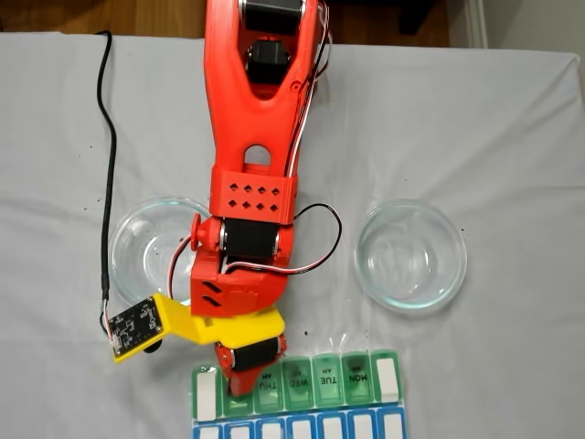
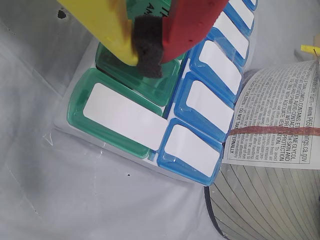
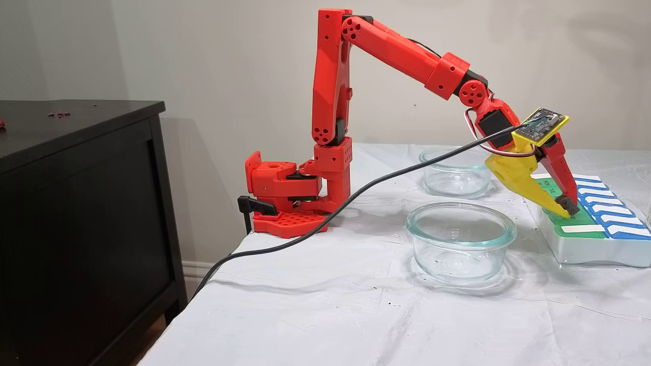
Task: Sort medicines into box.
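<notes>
Evidently the claw (image 2: pixel 150 52), its yellow and red tips pressed together with nothing visible between them, bears on a green lid of the box (image 2: pixel 118 114) at mid-frame, probably to close that compartment.

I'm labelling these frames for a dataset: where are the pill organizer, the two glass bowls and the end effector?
Pill organizer (image 2: pixel 120 112): wrist view, white label on a green lid.
Left glass bowl (image 1: pixel 137 247): a fixed view, its bottom.
Right glass bowl (image 1: pixel 411 256): same view, its bottom.
End effector (image 3: pixel 564 206): a fixed view, at its tips.
</notes>
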`<act>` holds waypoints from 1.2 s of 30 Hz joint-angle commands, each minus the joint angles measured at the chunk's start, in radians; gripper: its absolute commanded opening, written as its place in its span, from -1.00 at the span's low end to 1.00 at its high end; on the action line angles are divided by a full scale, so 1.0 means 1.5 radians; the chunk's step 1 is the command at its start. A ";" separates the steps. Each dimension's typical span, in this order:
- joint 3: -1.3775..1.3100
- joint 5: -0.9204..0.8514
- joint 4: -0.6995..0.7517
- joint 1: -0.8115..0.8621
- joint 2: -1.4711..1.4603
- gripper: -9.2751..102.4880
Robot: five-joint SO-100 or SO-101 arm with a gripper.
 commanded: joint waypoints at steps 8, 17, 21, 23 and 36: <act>0.002 0.002 0.016 -0.012 -0.041 -0.84; -0.003 0.025 0.042 -0.001 -0.050 -0.84; -0.010 0.049 0.079 0.000 -0.044 -0.84; -0.012 0.056 0.089 0.000 -0.040 -0.84; 0.012 0.078 0.042 0.006 0.056 -0.84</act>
